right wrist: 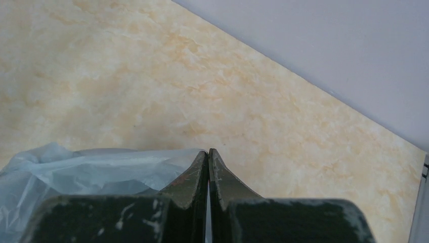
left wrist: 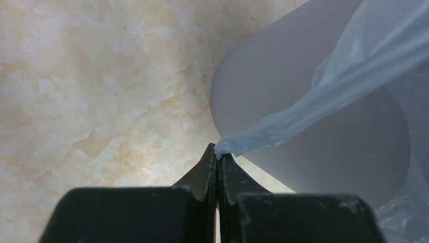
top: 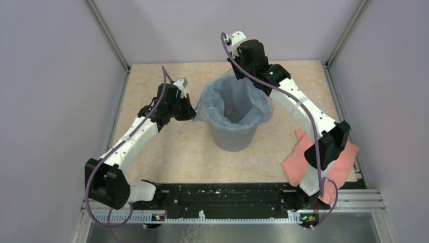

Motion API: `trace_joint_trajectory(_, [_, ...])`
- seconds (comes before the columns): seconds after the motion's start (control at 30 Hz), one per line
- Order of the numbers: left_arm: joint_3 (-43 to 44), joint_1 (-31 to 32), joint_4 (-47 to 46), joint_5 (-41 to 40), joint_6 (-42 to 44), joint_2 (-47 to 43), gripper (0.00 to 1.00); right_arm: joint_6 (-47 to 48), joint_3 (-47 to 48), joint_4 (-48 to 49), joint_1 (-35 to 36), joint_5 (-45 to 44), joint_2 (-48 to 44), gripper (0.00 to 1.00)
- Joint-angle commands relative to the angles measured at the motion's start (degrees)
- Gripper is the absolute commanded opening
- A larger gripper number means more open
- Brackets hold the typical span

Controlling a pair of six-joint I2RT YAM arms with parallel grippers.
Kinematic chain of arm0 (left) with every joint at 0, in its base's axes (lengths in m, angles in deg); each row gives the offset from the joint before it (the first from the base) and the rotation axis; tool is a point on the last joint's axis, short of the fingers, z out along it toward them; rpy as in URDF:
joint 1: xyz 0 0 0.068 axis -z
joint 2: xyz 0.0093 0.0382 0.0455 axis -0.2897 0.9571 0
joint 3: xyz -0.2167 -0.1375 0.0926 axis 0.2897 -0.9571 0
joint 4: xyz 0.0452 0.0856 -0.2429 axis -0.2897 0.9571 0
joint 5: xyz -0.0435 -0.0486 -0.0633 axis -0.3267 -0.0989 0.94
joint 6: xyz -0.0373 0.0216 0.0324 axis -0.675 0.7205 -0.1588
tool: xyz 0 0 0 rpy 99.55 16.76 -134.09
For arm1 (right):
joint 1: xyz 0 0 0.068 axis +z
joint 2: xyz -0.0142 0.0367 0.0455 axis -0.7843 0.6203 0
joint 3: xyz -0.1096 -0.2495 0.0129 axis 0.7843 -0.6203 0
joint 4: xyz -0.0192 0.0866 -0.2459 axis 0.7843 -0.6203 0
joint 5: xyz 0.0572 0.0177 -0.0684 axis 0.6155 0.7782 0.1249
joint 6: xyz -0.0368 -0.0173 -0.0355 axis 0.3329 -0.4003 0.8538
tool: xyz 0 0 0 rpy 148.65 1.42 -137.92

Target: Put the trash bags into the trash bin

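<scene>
While tight on bag (left wrist: 313, 101), left gripper (left wrist: 218, 153)

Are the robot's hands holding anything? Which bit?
The left gripper pinches a stretched, bunched-up edge of the trash bag. The right gripper is shut beside the bag; a grip there cannot be told.

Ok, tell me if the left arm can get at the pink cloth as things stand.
Probably not. The left gripper is shut on a corner of the trash bag left of the grey bin, while the pink cloth lies at the near right, partly under the right arm.
</scene>
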Motion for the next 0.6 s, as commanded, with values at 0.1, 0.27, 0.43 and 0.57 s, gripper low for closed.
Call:
trace_joint_trajectory(0.1, [2.2, -0.2, -2.7, -2.0, -1.4, 2.6, 0.00, -2.2, 9.6, 1.6, -2.6, -1.9, 5.9, 0.00])
trace_joint_trajectory(0.27, [2.3, -0.4, -2.8, -2.3, -1.8, 3.7, 0.00, -3.5, 12.3, 0.1, -2.7, -1.7, 9.8, 0.00])
trace_joint_trajectory(0.43, [1.2, -0.4, -2.9, -1.0, -1.8, 4.3, 0.00, -6.0, 14.2, -3.7, -4.9, -2.7, 11.6, 0.00])
trace_joint_trajectory(0.57, [-0.4, -0.4, -3.4, 1.0, -1.9, 4.7, 0.00, -6.9, 14.2, -6.3, -5.5, -3.8, 10.5, 0.00])
